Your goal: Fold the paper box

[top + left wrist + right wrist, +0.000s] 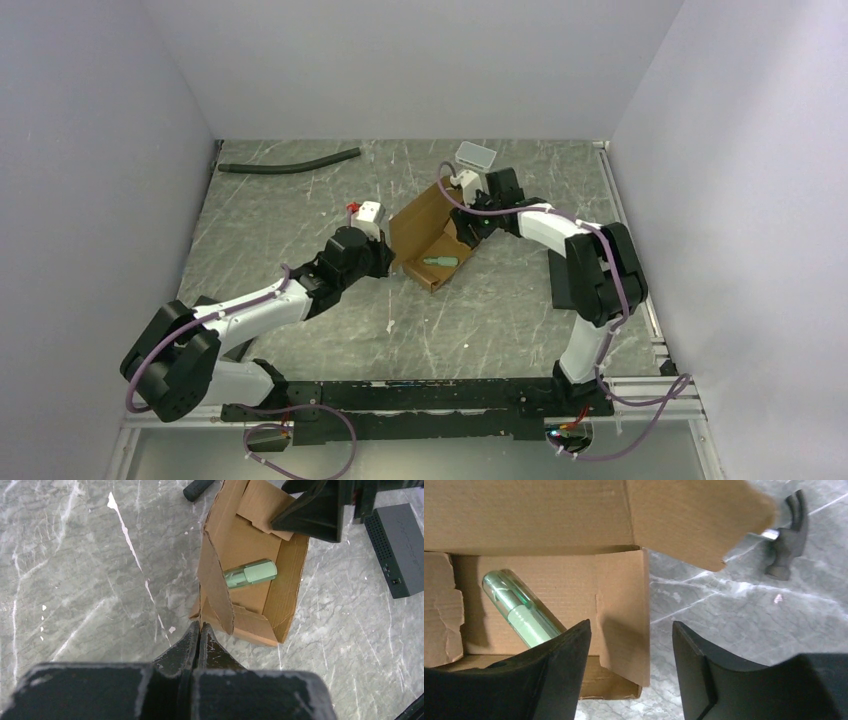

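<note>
Paper box (420, 225), flaps open, green tube (250, 573) inside.
Left gripper (200, 629) fingers pressed together at near corner; right gripper (631, 624) fingers spread astride side wall.

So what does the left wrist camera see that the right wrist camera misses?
Only the left wrist view shows the flat black slab, the end of the hammer's handle and the shut left end effector. Only the right wrist view shows the hammer's head. Both show the open paper box with the green tube lying inside.
</note>
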